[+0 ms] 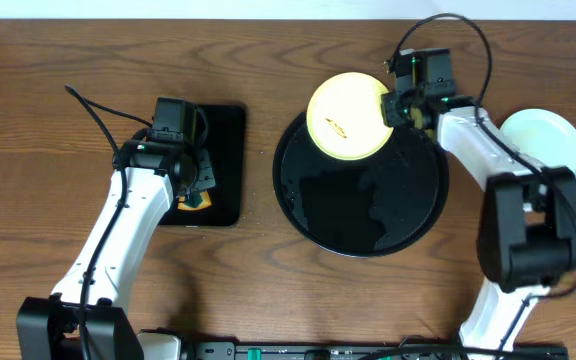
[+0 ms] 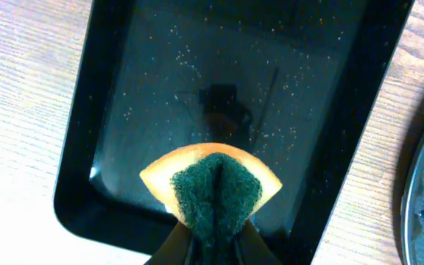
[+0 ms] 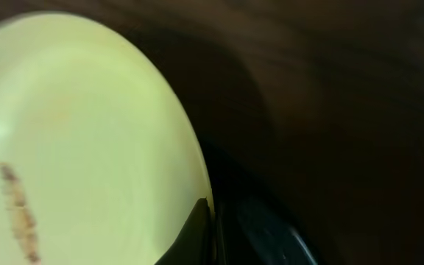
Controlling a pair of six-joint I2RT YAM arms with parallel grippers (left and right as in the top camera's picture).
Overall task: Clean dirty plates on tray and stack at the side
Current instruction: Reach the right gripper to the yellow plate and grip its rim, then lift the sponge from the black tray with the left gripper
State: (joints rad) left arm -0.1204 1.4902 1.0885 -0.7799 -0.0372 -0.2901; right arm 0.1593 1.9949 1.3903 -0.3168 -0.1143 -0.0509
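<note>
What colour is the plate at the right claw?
The plate is pale yellow; clearest overhead.

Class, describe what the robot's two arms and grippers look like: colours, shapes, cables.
The left arm and right arm have white links joined by bulky black housings. Black cables loop above each wrist. The left gripper and right gripper are black; small green lights show at the right wrist.

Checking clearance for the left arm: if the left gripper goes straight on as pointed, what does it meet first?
Probably the floor of the small tray. The left gripper, shut on the sponge, points down into it, so the sponge would touch first. The gap is unclear from these views.
</note>
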